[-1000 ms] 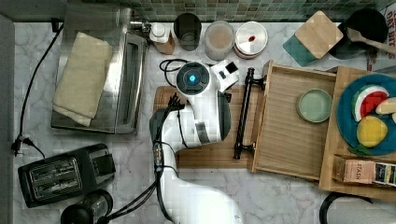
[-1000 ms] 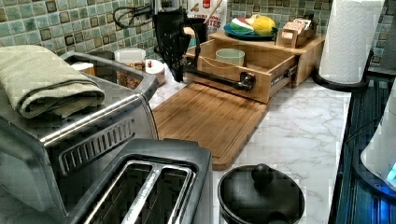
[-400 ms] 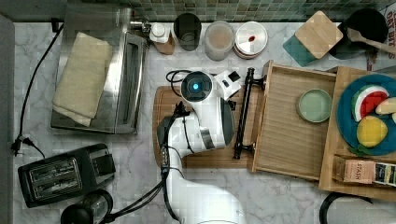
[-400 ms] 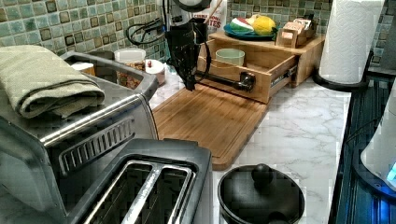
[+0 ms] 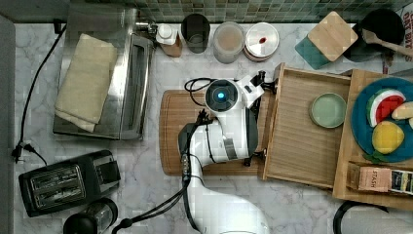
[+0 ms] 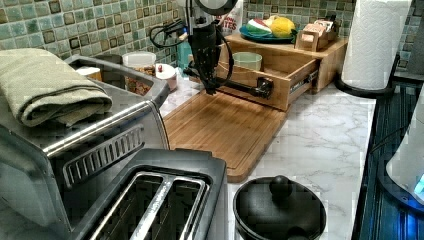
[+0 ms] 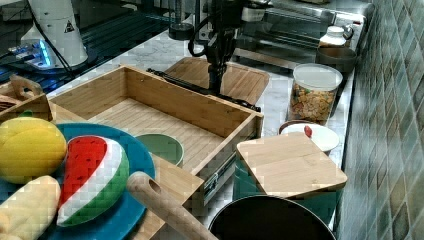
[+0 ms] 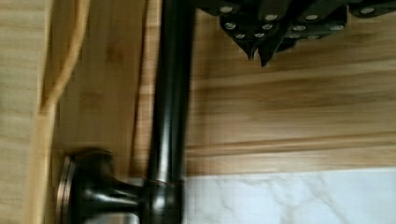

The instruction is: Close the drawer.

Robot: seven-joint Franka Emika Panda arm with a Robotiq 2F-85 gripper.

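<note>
The drawer (image 5: 297,146) stands pulled out at the top view's right, a light-wood box with a green bowl (image 5: 328,110) inside. Its black bar handle (image 6: 246,88) (image 7: 190,86) runs across the front panel. My gripper (image 6: 210,90) (image 7: 216,86) points straight down just on the cutting-board side of that handle, near its far end. In the wrist view the fingertips (image 8: 254,49) sit pressed together, shut on nothing, a short gap away from the handle (image 8: 170,93). In the top view my arm (image 5: 226,126) covers most of the handle.
A bamboo cutting board (image 5: 175,131) lies under my arm. A toaster oven (image 5: 131,78) with a folded towel, a toaster (image 5: 63,183), jars (image 5: 229,41), a wooden coaster (image 5: 332,35) and a blue fruit plate (image 5: 363,122) ring the area. A paper towel roll (image 6: 375,45) stands beyond the drawer.
My arm has swung from above the cutting board toward the top view's right, up to the drawer's handle. The drawer has stayed where it was.
</note>
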